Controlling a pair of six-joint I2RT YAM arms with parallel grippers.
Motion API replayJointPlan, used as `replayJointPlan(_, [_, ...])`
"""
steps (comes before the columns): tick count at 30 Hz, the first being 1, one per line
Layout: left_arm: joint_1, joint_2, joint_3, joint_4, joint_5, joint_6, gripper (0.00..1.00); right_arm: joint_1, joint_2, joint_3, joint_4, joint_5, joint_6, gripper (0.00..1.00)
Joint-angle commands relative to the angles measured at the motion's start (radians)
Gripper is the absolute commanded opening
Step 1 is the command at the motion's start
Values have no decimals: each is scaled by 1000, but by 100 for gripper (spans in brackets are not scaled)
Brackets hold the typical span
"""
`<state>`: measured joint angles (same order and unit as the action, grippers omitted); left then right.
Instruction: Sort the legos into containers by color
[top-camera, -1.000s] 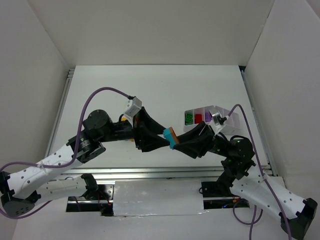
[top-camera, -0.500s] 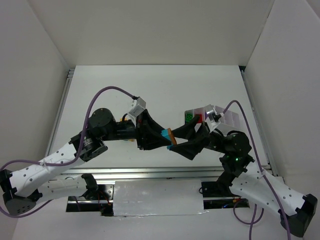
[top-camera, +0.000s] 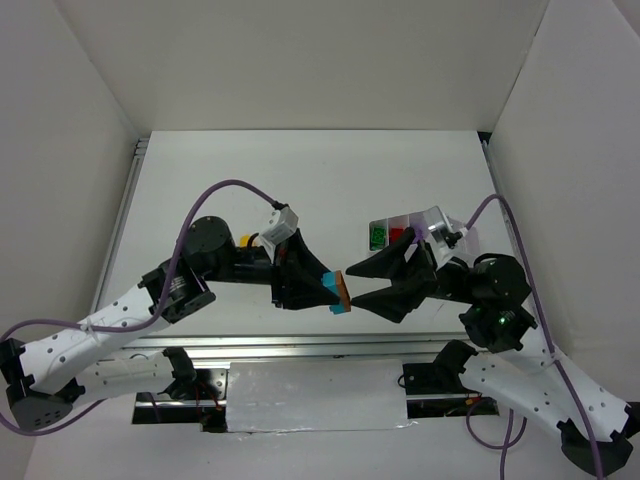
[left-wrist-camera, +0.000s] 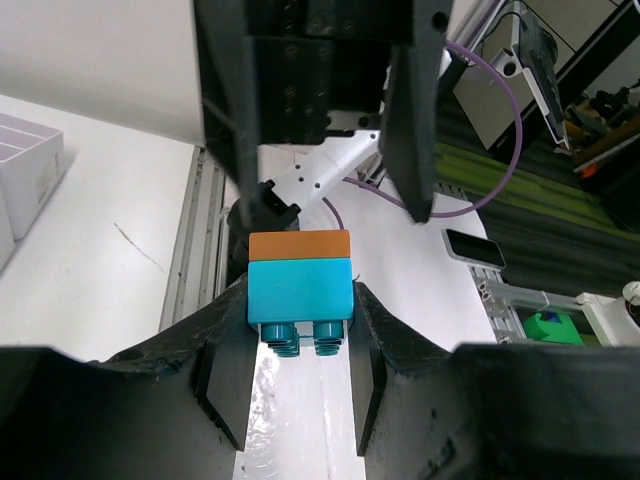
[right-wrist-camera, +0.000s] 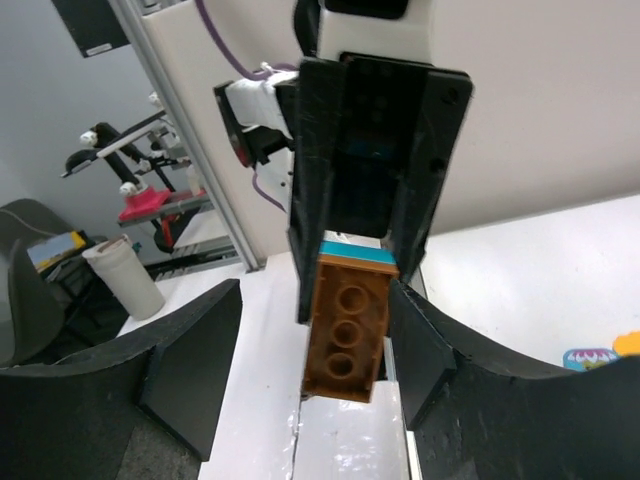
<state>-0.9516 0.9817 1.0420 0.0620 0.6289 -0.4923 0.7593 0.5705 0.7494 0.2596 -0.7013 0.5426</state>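
My left gripper (top-camera: 330, 290) is shut on a teal brick (left-wrist-camera: 300, 290) with an orange brick (left-wrist-camera: 299, 245) stuck on it, and holds the pair in the air above the table's near edge. My right gripper (top-camera: 352, 286) faces it, open, with its fingertips just short of the orange brick (right-wrist-camera: 348, 330). One finger (right-wrist-camera: 430, 350) is nearer the brick than the other (right-wrist-camera: 190, 360). The white compartment tray (top-camera: 425, 218) sits behind the right gripper and holds green bricks (top-camera: 377, 237) and a red brick (top-camera: 397, 236).
A small yellow piece (top-camera: 252, 241) shows partly behind the left arm. An aluminium rail (top-camera: 300, 345) and a silver taped strip (top-camera: 315, 395) run along the near edge. White walls enclose the table on three sides. The tray's corner shows in the left wrist view (left-wrist-camera: 25, 170).
The left gripper carried the teal and orange pair a little toward the near edge. The right arm drew back to the right and its jaws spread just short of the orange end.
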Motion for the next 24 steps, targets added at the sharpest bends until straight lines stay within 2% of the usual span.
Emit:
replayJointPlan(1, [-4, 14, 43, 59, 52, 31, 0, 0, 5, -10, -6, 22, -6, 68])
replayJointPlan(5, [-6, 20, 44, 61, 64, 38, 0, 0, 8, -21, -14, 101, 17, 68])
replayJointPlan(8, [-6, 18, 44, 58, 61, 46, 0, 0, 35, -22, 30, 60, 42, 66])
replayJointPlan(9, [-6, 18, 46, 56, 55, 47, 0, 0, 46, -22, 41, 36, 51, 62])
replayJointPlan(10, [-6, 18, 47, 55, 52, 49, 0, 2, 52, -28, 52, 23, 65, 52])
replayJointPlan(11, [-6, 15, 49, 55, 49, 49, 0, 3, 63, -30, 70, 13, 71, 50])
replayJointPlan(16, [-6, 20, 58, 53, 46, 50, 0, 6, 77, -51, 104, -32, 94, 51])
replayJointPlan(17, [-6, 23, 59, 52, 46, 51, 0, 8, 72, -54, 99, -26, 92, 47])
replayJointPlan(18, [-6, 23, 61, 53, 51, 51, 0, 8, 69, -58, 95, -17, 91, 26])
replayJointPlan(20, [-6, 23, 62, 52, 45, 51, 0, 9, 65, -56, 76, -10, 80, 16])
replayJointPlan(21, [-6, 23, 61, 50, 42, 52, 0, 9, 66, -55, 66, -7, 77, 7])
replayJointPlan(22, [-6, 22, 61, 45, 25, 55, 0, 9, 65, -50, 49, -1, 66, 6])
replayJointPlan(23, [-6, 18, 62, 38, 19, 58, 0, 9, 66, -51, 46, -6, 63, 0])
replayJointPlan(24, [-6, 15, 62, 35, 11, 58, 0, 8, 66, -54, 44, -23, 56, 0])
